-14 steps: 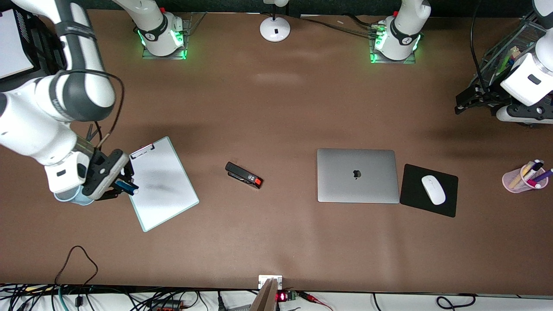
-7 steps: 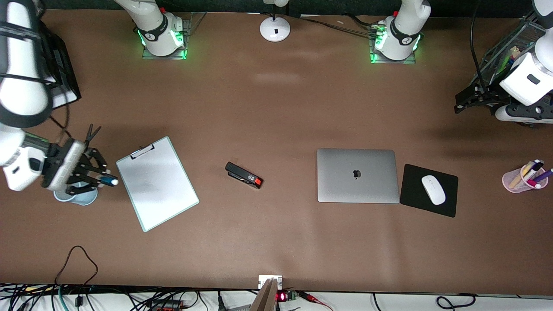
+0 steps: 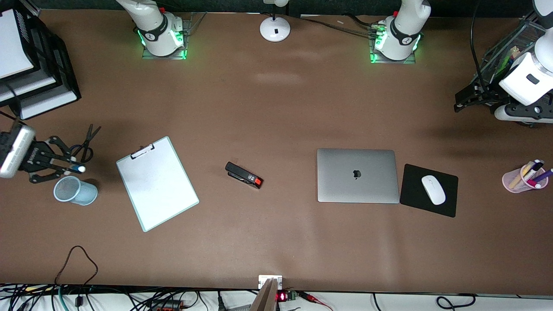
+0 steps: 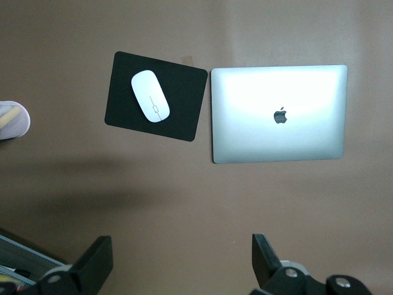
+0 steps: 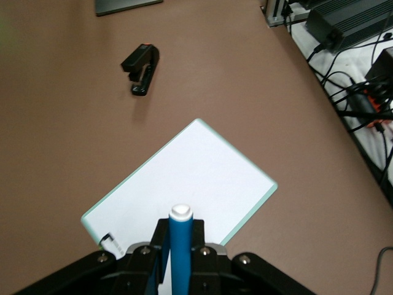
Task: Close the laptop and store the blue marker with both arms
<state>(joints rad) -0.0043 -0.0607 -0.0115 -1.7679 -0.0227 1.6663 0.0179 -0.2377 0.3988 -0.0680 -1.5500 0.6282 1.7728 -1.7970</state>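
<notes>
Right gripper (image 3: 65,166): closed around the blue marker (image 3: 74,169), held roughly level with its white end pointing toward the clipboard (image 3: 156,182). It hangs at the right arm's end of the table (image 3: 276,108), over the spot between the scissors (image 3: 86,138) and the light blue mesh cup (image 3: 75,191). In the right wrist view the blue marker (image 5: 180,246) stands out between the fingers, white end foremost, with the clipboard (image 5: 184,184) and the black stapler (image 5: 141,66) below it.

Left gripper (image 3: 468,101): raised at the left arm's end of the table, beside a wire rack (image 3: 505,47). In the left wrist view its fingers (image 4: 263,261) are spread wide with nothing between them.

Laptop (image 3: 357,175): lid shut, lying flat, apple logo up. Black mouse pad (image 3: 427,190) just beside it toward the left arm's end, carrying a white mouse (image 3: 433,189). Pink pen cup (image 3: 522,177) well apart from these, near the table edge.

Stapler (image 3: 243,175): on the table between clipboard and laptop.
</notes>
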